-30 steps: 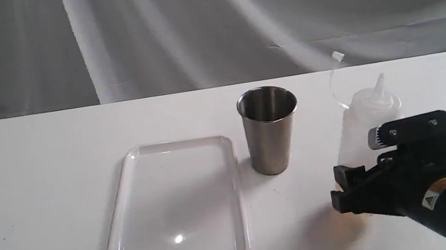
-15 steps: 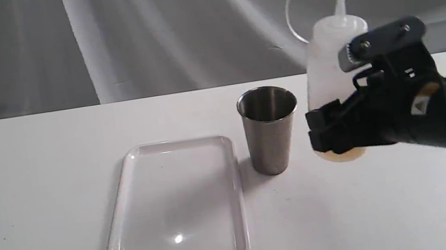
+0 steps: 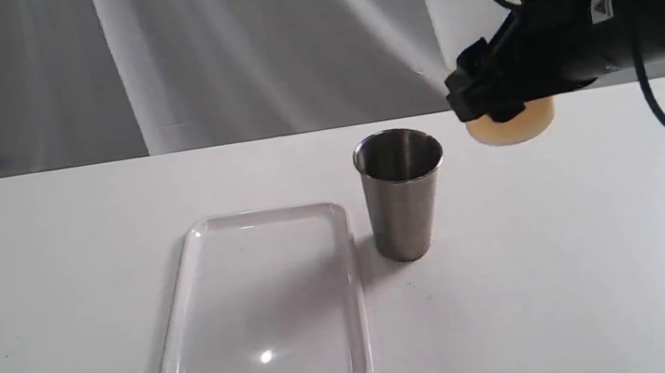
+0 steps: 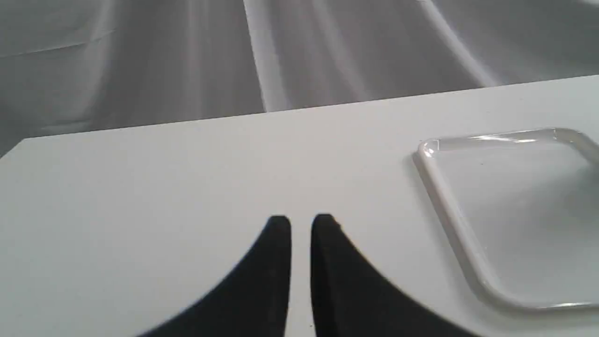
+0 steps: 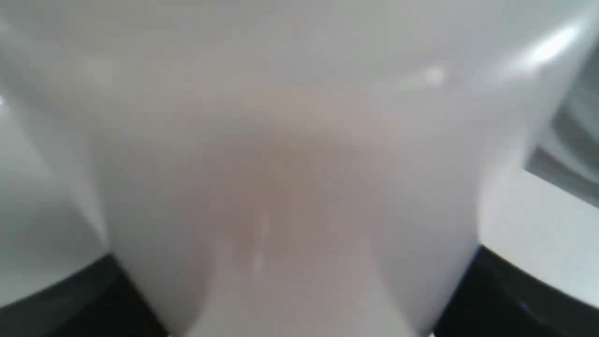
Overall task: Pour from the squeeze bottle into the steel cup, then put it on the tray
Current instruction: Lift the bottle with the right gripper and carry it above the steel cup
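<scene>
Table [image 3: 587, 279]: white, well below my right gripper [image 3: 473, 24].

Tray [image 3: 256, 292]: flat on the table, below the right gripper and past the cup from it. It lies near my left gripper [image 4: 301, 224], not touching.

Bottle [image 3: 513, 124]: clamped between the right gripper's fingers, upright and clear of the table. Amber liquid sits in its base and its top is cut off from view. It fills the right wrist camera [image 5: 290, 164].

Cup [image 3: 403, 202]: upright on the table, below the held bottle and offset toward the tray, just beside the tray's edge.

Left gripper: fingers drawn nearly together with a thin gap, nothing between them.
</scene>
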Robot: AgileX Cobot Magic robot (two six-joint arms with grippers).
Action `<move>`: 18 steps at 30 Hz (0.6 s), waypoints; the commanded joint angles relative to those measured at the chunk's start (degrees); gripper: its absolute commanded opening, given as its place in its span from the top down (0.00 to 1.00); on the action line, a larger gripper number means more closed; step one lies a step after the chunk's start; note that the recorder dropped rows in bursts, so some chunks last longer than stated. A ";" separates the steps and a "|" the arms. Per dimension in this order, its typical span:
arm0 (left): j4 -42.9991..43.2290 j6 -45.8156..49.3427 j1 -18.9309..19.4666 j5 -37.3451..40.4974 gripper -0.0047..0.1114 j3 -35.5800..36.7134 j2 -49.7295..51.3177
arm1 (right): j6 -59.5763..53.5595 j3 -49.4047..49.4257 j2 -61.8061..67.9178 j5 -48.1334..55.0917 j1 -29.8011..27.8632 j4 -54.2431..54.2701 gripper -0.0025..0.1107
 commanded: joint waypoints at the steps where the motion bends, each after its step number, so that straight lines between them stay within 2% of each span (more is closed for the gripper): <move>1: 0.14 -0.10 -0.06 -0.41 0.89 0.25 -0.28 | 4.74 -3.25 -0.81 1.73 -0.88 -7.29 0.84; 9: 0.14 -0.10 -0.06 -0.41 0.89 0.25 -0.28 | 10.47 -4.55 -0.53 8.08 -1.44 -25.77 0.84; 18: 0.14 -0.10 -0.06 -0.41 0.89 0.25 -0.28 | 14.34 -4.55 4.28 8.83 -1.23 -32.94 0.84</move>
